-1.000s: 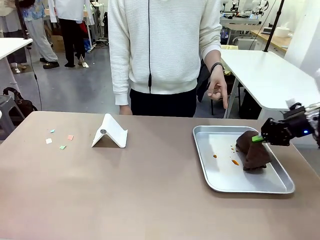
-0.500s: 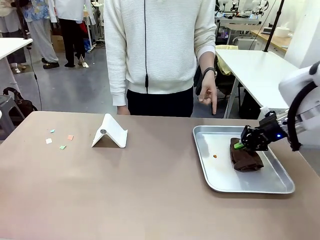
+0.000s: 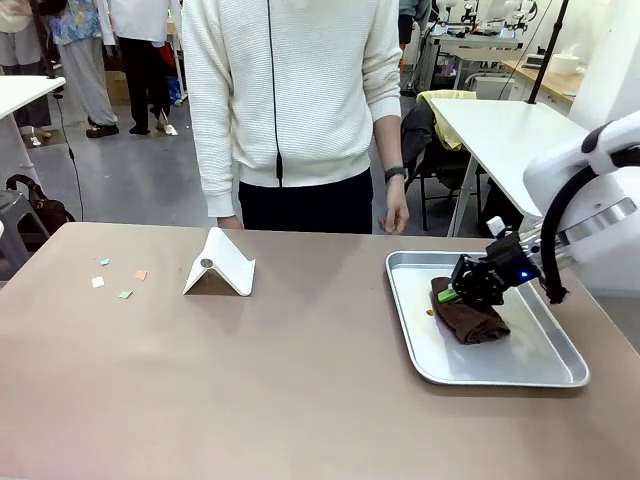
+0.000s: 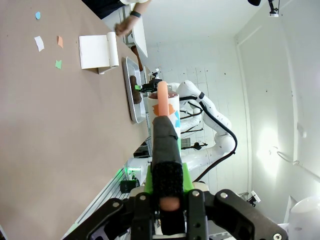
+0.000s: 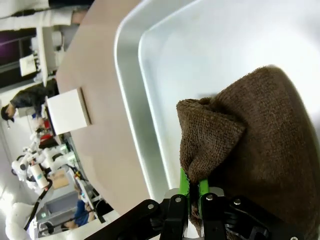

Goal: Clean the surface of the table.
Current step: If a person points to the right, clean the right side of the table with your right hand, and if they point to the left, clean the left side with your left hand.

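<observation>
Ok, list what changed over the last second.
The right gripper, shut on the brown cloth, dragged it leftward across the metal tray, over most orange crumbs. The person shifted left and lowered a hand. The white stand and paper scraps on the table stayed put.

A robotics laboratory is shown. A matte brown-taupe rectangular table [image 3: 250, 380] is shared by a standing person in a white ribbed sweater [image 3: 290, 90] and a white jointed robot arm [image 3: 590, 180] reaching in from the right. White-topped work tables [image 3: 520, 130] are placed at the far right and far left, and a far bench crowded with apparatus and cables [image 3: 480, 35] is seen beyond them. A bare grey floor [image 3: 130, 180] and plain white walls [image 4: 210, 30] are seen, and other people [image 3: 140, 50] are gathered at the far left.
</observation>
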Robot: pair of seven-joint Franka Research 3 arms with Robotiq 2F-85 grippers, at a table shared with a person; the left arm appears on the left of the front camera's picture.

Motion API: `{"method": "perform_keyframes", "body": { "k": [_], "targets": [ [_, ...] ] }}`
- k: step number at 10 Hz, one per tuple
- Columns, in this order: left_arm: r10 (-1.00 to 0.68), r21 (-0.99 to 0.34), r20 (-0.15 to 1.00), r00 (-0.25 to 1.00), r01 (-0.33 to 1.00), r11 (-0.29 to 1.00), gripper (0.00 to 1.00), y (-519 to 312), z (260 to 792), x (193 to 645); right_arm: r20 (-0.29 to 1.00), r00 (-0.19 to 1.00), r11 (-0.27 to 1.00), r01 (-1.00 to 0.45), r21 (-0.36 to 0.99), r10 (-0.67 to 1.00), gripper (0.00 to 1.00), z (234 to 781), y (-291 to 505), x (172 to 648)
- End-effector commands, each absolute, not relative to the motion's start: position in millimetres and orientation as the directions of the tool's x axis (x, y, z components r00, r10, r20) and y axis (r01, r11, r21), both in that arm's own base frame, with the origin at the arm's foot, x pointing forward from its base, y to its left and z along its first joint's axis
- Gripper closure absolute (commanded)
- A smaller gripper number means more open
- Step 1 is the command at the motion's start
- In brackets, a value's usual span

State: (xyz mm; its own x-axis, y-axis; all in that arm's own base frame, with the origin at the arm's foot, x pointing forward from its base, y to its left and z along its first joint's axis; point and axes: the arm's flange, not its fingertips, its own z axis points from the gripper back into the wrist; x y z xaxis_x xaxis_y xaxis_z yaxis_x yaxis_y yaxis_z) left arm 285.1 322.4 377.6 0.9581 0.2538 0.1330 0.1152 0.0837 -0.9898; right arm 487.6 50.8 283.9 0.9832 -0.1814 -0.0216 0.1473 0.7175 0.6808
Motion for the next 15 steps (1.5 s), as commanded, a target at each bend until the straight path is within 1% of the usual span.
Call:
{"method": "perform_keyframes", "body": {
  "k": [1,3,6,7,9,10,15],
  "targets": [
    [0.245,-0.988,0.148,0.958,0.133,0.078,1.00,322,381,281,-0.011,0.993,0.722,0.091,0.686,-0.114,0.93,282,68,492],
    [0.245,-0.988,0.148,0.958,0.133,0.078,1.00,322,381,281,0.004,1.000,0.749,0.018,0.662,-0.028,0.93,283,91,489],
    [0.245,-0.988,0.148,0.958,0.133,0.078,1.00,322,381,281,0.003,0.993,0.824,-0.103,0.557,0.122,0.93,274,114,482],
    [0.245,-0.988,0.148,0.958,0.133,0.078,1.00,322,381,281,-0.007,0.991,0.845,-0.113,0.523,0.137,0.93,273,112,482],
    [0.245,-0.988,0.148,0.958,0.133,0.078,1.00,322,381,281,-0.009,0.994,0.874,-0.091,0.478,0.109,0.93,273,101,484],
    [0.245,-0.988,0.148,0.958,0.133,0.078,1.00,322,381,281,-0.005,0.996,0.876,-0.074,0.478,0.086,0.93,274,94,486],
    [0.245,-0.988,0.148,0.958,0.133,0.078,1.00,322,381,281,0.008,0.992,0.878,0.105,0.467,-0.123,0.93,269,48,497]
  ]
}}
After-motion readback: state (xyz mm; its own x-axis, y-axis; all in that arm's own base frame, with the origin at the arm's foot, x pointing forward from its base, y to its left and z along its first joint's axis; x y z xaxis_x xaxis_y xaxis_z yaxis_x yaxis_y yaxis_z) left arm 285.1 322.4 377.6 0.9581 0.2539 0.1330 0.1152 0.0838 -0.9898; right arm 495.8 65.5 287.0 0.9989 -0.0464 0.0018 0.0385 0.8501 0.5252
